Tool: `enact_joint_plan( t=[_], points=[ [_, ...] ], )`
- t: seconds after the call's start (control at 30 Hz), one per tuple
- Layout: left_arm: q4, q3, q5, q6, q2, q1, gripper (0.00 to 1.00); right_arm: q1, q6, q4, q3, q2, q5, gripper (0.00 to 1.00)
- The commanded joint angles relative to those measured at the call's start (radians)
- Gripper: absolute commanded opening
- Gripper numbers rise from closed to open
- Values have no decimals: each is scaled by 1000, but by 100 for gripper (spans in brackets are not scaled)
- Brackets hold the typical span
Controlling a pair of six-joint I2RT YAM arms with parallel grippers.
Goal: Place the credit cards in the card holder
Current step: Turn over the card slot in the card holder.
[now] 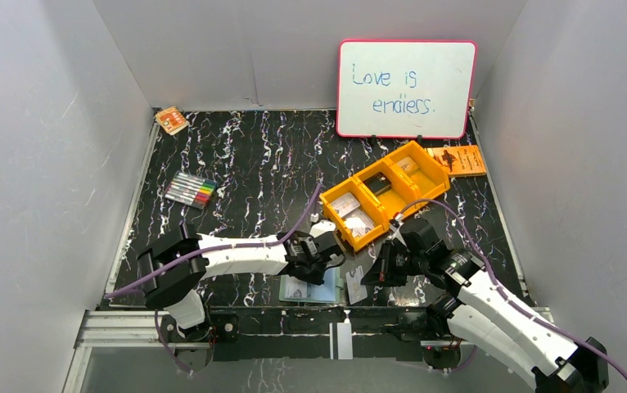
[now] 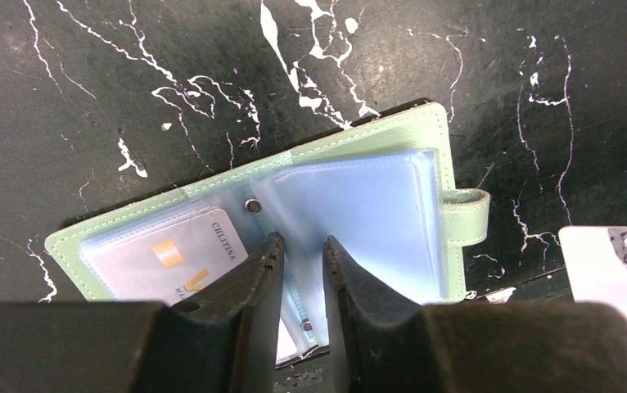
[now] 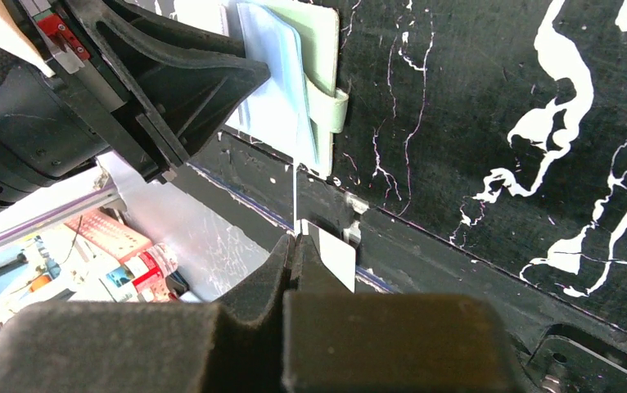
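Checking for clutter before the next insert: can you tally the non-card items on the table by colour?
Orange: 3 (tray, booklet, packet)
Green: 1 (card holder)
White, pink-framed: 1 (whiteboard)
Mixed colours: 1 (marker pack)
Total: 6

**Left wrist check**

I see the card holder [image 2: 359, 205] open on the marbled table [image 2: 130, 82]; one credit card [image 2: 163, 258] sits in its left pocket; left gripper [image 2: 300, 246] over the fold, jaws narrowly parted; the right gripper holds another card [image 2: 613, 266] up just beside the holder.
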State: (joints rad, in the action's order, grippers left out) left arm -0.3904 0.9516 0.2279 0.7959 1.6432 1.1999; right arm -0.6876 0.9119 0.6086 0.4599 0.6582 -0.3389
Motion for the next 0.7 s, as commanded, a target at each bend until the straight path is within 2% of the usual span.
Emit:
enact_joint_plan(
  t=[0.0,0.3,0.57,0.67],
  points=[
    [-40,-52,29,25,-1,6,19,-4,-19,-63,18,12,-27,0],
    [-36,-76,37,53,-21,6,0,-6,-38,-123,9,59,-72,0],
    [-34,-73,33,54,-13,6,0,-20,-57,-247,19,153,-97,0],
    [-34,-73,32,52,-8,6,0,-23,-80,-328,25,240,-132,0]
  ],
)
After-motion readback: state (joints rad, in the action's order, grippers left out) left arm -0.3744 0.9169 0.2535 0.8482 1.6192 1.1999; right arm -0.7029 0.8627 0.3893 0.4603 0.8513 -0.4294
